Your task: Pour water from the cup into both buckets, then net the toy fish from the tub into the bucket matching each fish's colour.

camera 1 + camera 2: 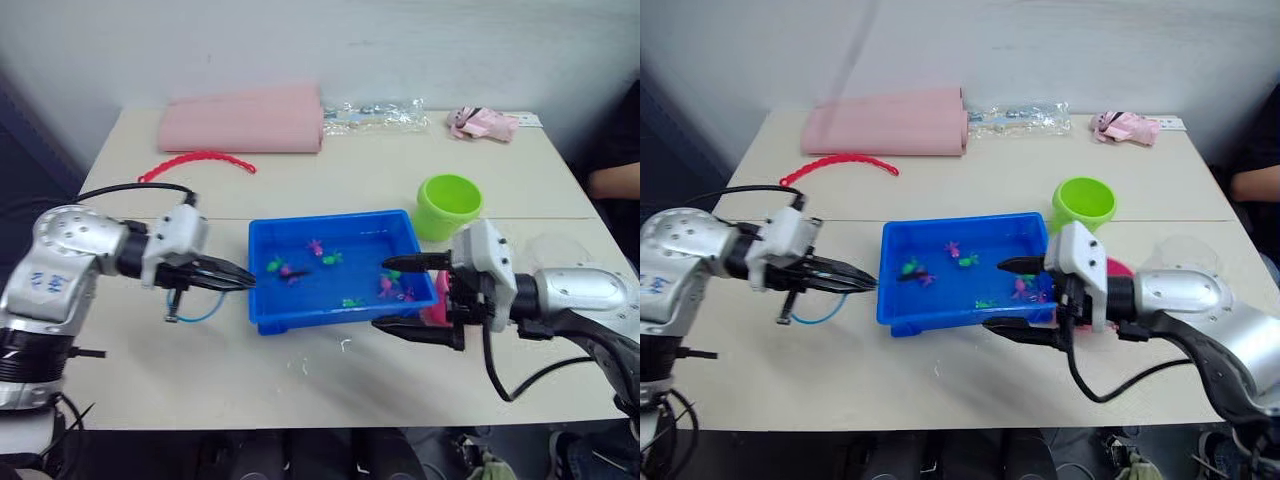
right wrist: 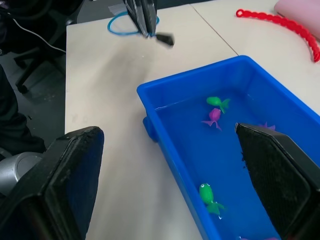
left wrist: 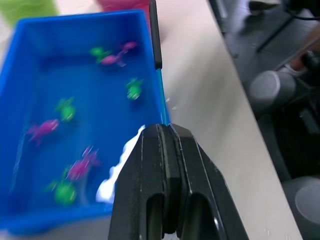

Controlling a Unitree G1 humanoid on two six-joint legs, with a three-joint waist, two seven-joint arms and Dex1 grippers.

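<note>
Right jaws wide astride tub [image 1: 262,300] corner, left gripper [image 1: 243,279] pinched beside net [image 1: 193,311].

Pink bucket [image 1: 436,312] mostly behind right hand [image 1: 398,296].

Blue tub [image 1: 262,300] at table centre, water inside, small green and pink toy fish [image 1: 331,258] scattered in it. Lime green bucket [image 1: 449,205] just beyond tub's far right corner. Pink bucket [image 1: 437,312] at tub's right side, mostly hidden behind right gripper [image 1: 402,295], whose fingers are spread, one over tub's right end, one near table. Left gripper [image 1: 243,279] at tub's left edge, fingers together, blue net [image 1: 192,308] hoop below it. Red beaded strip [image 1: 195,160] and pink cloth [image 1: 243,121] far left.
</note>
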